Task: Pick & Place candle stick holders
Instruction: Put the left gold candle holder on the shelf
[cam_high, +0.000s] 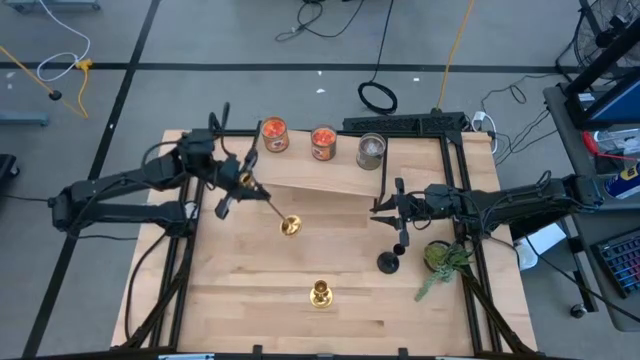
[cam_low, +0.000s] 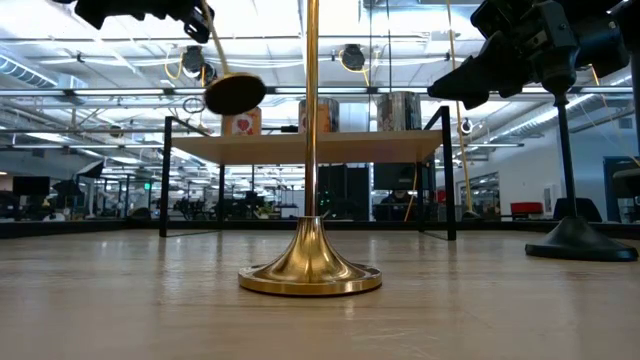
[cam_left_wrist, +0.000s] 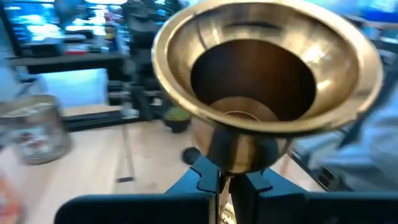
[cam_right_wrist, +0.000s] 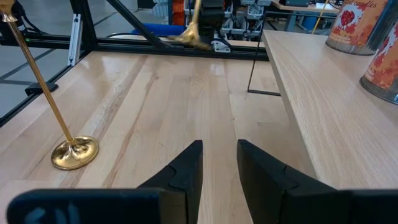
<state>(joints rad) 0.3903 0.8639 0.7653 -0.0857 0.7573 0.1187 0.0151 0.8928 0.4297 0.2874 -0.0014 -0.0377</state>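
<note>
front brass holder: standing upright near the table's front edge, stem vertical; low view is showing its flared base up close, high view its top and the round base around it
black holder: standing upright, stem vertical, just in front of the right gripper, not touching it
right gripper: hovering mid-table; right wrist view is showing the fingers parted by a narrow gap, holding nothing
held brass holder: lifted off the table, lying tilted, long axis running from the left gripper diagonally toward table centre, base pointing away from the gripper
left gripper: clamping the stem; left wrist view is showing the fingers pinching just below the cup, hidden in the high view
shelf: carrying three jar candles at the back
</note>
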